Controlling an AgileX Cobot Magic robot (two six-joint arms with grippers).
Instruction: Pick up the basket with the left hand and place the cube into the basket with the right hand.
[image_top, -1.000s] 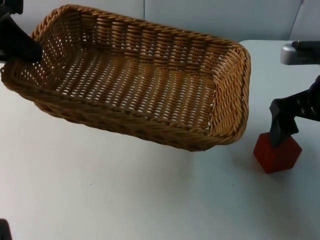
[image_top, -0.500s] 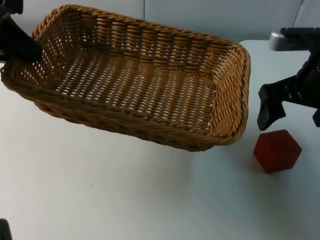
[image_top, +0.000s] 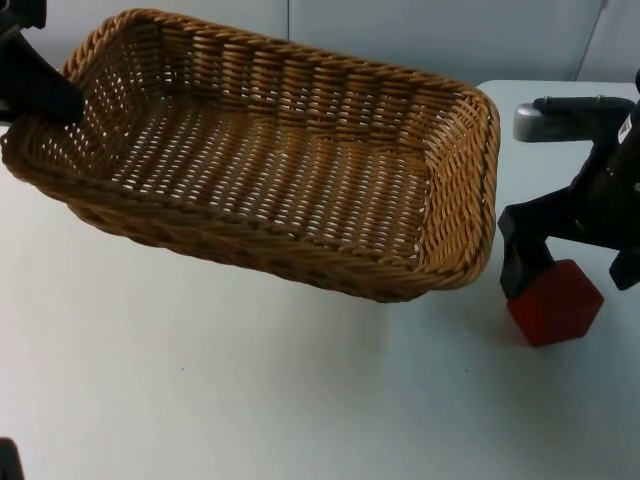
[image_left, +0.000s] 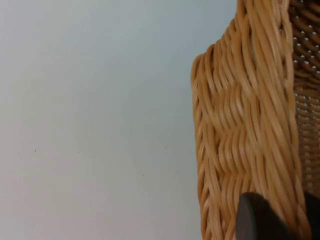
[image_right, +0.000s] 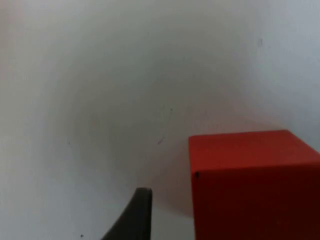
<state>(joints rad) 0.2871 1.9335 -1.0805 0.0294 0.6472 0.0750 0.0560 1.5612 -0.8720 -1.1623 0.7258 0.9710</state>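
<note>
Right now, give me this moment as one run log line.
left gripper: shut on basket, held off table | right gripper: open, straddling red cube | cube: on table, not grasped

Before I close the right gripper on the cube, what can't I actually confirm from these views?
- Right gripper: top view shows one finger left of the red cube, the other at the picture's edge; contact with the cube is unclear.
- Cube's far side: cut off in the right wrist view.
- Left gripper: at the basket rim's left end; the wicker hides its grip.
</note>
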